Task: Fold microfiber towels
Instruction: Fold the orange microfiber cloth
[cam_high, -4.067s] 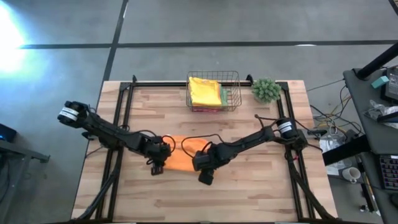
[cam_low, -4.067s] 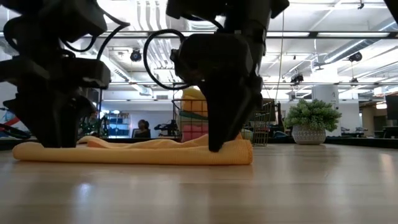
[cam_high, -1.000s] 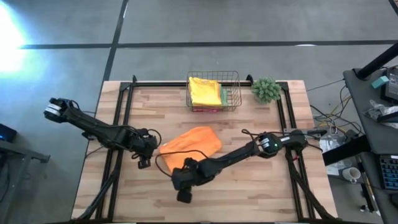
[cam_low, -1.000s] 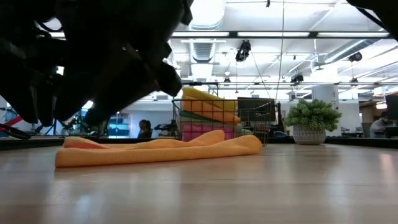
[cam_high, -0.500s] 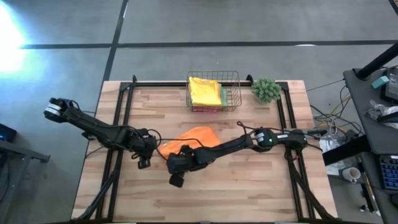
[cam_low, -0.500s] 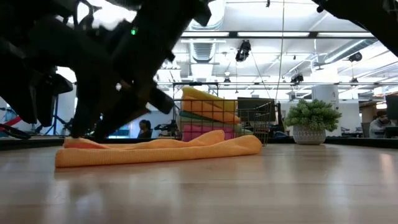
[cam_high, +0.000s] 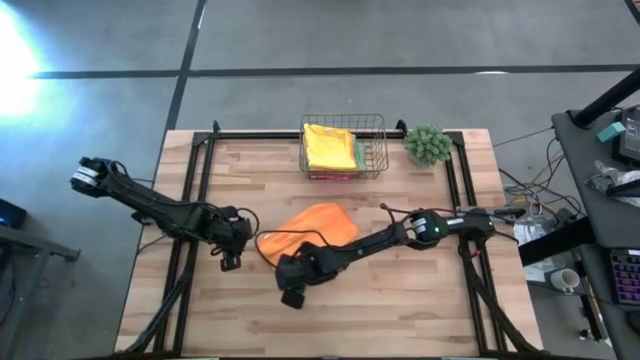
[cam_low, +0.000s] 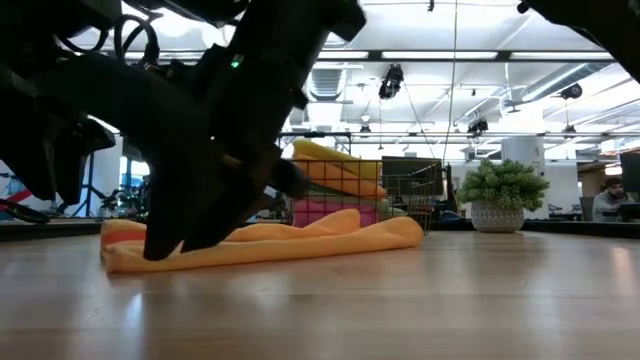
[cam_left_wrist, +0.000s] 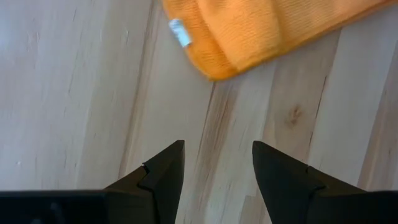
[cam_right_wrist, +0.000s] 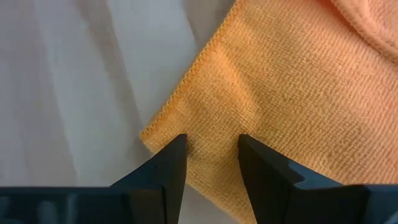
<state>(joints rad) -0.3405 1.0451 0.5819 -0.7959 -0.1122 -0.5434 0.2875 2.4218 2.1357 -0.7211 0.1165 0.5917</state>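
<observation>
An orange microfiber towel (cam_high: 312, 224) lies folded flat on the wooden table, left of centre. The left wrist view shows its end (cam_left_wrist: 261, 31) with a white label. My right gripper (cam_right_wrist: 211, 138) is open and slants down at the towel's near left corner (cam_right_wrist: 149, 134), one finger on either side of the cloth just behind that corner. In the low view its tip (cam_low: 160, 250) is down at the towel's left end. My left gripper (cam_left_wrist: 217, 146) is open over bare wood, just left of the towel (cam_high: 230, 262). My right gripper reaches the orange towel's near left corner (cam_right_wrist: 163, 127) from above, slanting down, with the cloth showing in the gap between its open fingers. I cannot tell whether the fingertips touch the cloth. The towel lies flat on the table.
A copper wire basket (cam_high: 375, 150) at the far middle holds folded towels, a yellow one (cam_high: 328, 146) on top. A small green plant (cam_high: 428, 145) stands to its right. Bare wood lies along the near side and at the right.
My right gripper has moved to the left and come down to the orange towel's near left corner, rolling slightly. Its fingers have stayed equally far apart. The towel has stayed on the table.
</observation>
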